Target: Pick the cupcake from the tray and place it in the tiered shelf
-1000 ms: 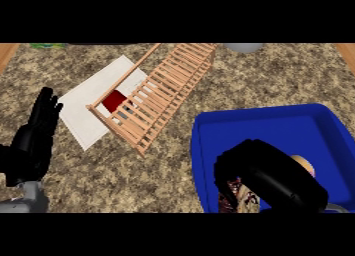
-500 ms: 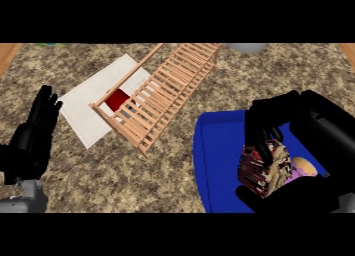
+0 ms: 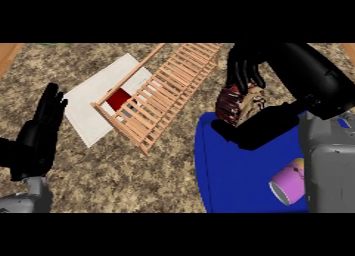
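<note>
My right hand (image 3: 279, 80) is shut on the cupcake (image 3: 239, 102), a dark brown and reddish cake, held above the far left corner of the blue tray (image 3: 232, 170). The tiered shelf (image 3: 165, 92), made of light wooden slats with a white panel and a red patch inside, lies tilted at the centre left, just left of the held cupcake. My left hand (image 3: 36, 135) rests open at the left edge, fingers up.
A pink cylinder (image 3: 289, 182) lies in the blue tray near my right forearm (image 3: 335, 165). The counter top (image 3: 136, 180) is speckled brown stone. Wooden strips show at the far left and far right corners.
My right hand has closed on the cupcake and risen out of the tray, moving up and toward the shelf. The pink cylinder in the tray is now uncovered. The left hand stayed still.
</note>
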`<state>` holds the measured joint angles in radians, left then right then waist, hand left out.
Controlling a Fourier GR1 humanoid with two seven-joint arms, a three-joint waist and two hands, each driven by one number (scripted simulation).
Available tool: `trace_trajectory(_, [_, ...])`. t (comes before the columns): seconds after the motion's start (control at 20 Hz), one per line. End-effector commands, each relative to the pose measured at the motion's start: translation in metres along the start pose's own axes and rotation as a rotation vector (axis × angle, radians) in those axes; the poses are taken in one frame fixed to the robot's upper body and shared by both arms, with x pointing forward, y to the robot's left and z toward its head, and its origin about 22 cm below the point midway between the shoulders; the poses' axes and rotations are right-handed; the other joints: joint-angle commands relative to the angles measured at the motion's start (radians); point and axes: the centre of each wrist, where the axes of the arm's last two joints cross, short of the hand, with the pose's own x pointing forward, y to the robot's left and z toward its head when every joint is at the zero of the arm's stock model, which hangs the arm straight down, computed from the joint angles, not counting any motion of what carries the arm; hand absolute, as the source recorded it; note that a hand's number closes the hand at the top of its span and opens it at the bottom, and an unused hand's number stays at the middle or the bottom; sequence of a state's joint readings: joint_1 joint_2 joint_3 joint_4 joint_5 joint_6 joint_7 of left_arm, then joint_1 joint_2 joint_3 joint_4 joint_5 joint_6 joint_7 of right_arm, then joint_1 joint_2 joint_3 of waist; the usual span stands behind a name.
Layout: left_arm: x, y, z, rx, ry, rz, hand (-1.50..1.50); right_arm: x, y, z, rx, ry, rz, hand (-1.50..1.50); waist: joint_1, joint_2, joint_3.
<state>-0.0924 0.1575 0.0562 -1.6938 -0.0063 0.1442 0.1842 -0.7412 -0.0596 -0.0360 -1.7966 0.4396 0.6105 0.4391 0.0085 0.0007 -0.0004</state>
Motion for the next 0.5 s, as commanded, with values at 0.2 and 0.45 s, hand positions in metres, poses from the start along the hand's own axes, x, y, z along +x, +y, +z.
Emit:
trace_trajectory(0.2, [0.007, 0.017, -0.006, -0.007, -0.016, -0.009, 0.00, -0.014, 0.035, -0.055, -0.045, -0.013, -0.018, 1.50, 0.004, 0.002, 0.000])
trace_trajectory(0.45, [0.000, 0.015, -0.003, -0.007, -0.009, 0.011, 0.00, -0.040, 0.066, -0.079, -0.084, -0.014, -0.041, 1.50, 0.007, 0.002, 0.000])
